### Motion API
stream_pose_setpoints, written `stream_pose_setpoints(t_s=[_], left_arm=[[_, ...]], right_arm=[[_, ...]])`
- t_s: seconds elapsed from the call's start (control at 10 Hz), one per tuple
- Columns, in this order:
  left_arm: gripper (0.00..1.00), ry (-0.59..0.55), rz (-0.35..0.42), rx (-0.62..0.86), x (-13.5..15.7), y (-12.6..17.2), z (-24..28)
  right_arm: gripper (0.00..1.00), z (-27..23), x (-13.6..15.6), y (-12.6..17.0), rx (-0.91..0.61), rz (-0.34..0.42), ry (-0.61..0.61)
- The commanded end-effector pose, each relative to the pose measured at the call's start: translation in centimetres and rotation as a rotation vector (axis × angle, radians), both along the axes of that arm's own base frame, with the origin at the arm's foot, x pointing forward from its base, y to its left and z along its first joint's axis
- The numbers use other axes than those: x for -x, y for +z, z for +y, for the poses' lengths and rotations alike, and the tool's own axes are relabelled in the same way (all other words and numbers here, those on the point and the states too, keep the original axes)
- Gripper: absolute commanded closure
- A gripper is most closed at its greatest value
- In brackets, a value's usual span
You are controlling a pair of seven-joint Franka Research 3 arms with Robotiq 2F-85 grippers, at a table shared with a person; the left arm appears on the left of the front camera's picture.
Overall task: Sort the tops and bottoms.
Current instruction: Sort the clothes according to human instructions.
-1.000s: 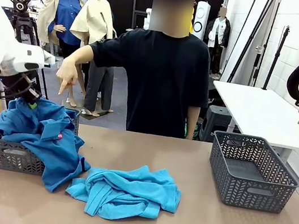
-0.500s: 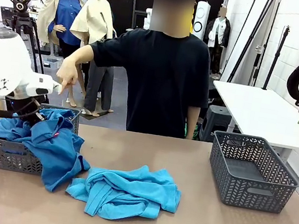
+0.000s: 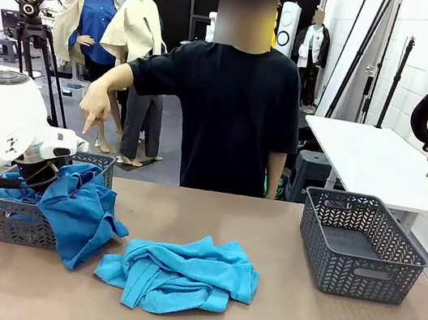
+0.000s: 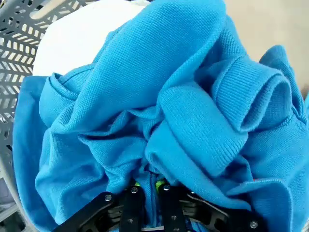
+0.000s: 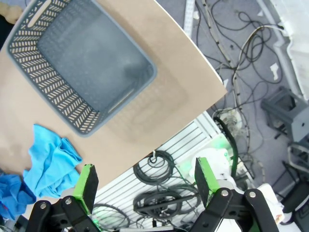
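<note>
My left gripper [image 3: 37, 173] is low over the grey left basket [image 3: 7, 220], shut on a bunched royal-blue top [image 3: 81, 216] that hangs over the basket's front right corner onto the table. In the left wrist view the gripper [image 4: 147, 191] has its jaws pinched together on the blue top [image 4: 183, 111], and a white top [image 4: 82, 38] lies under it in the basket [image 4: 14, 29]. A sky-blue top [image 3: 178, 273] lies crumpled in the middle of the table. My right gripper [image 5: 145, 181] is open, high above the table's right end.
An empty grey basket [image 3: 360, 242] stands at the table's right; it also shows from above [image 5: 72, 111]. A person stands at the far side, one hand [image 3: 94, 117] pointing down over the left basket. Cables cover the floor [image 5: 241, 58] beyond the table edge.
My left arm has come down and slightly right with the royal-blue top, which now sits lower in the left basket. The person's hand and my right arm have not moved.
</note>
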State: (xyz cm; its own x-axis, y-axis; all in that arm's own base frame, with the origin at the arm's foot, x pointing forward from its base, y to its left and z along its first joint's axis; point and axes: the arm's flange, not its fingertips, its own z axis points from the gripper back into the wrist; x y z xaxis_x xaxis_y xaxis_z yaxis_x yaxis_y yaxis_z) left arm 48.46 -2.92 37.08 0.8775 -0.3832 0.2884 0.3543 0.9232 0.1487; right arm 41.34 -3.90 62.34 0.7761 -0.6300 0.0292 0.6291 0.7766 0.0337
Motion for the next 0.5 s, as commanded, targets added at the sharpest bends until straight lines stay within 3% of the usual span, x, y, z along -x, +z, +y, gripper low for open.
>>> stream_pose_setpoints(t_s=[0.0, 0.3, 0.4], left_arm=[[1.00, 0.008, 0.052, 0.021, 0.8, -2.1, 0.8], [1.00, -0.003, -0.051, 0.040, 0.7, 3.1, 1.3], [0.95, -0.006, -0.068, 0.037, 0.6, 4.1, 1.4]], right_arm=[[0.00, 0.0, 0.0, 0.1, -0.004, 0.004, 0.007], [0.00, 0.0, 0.0, 0.1, -0.004, 0.004, 0.007], [0.00, 0.0, 0.0, 0.1, -0.004, 0.004, 0.007]])
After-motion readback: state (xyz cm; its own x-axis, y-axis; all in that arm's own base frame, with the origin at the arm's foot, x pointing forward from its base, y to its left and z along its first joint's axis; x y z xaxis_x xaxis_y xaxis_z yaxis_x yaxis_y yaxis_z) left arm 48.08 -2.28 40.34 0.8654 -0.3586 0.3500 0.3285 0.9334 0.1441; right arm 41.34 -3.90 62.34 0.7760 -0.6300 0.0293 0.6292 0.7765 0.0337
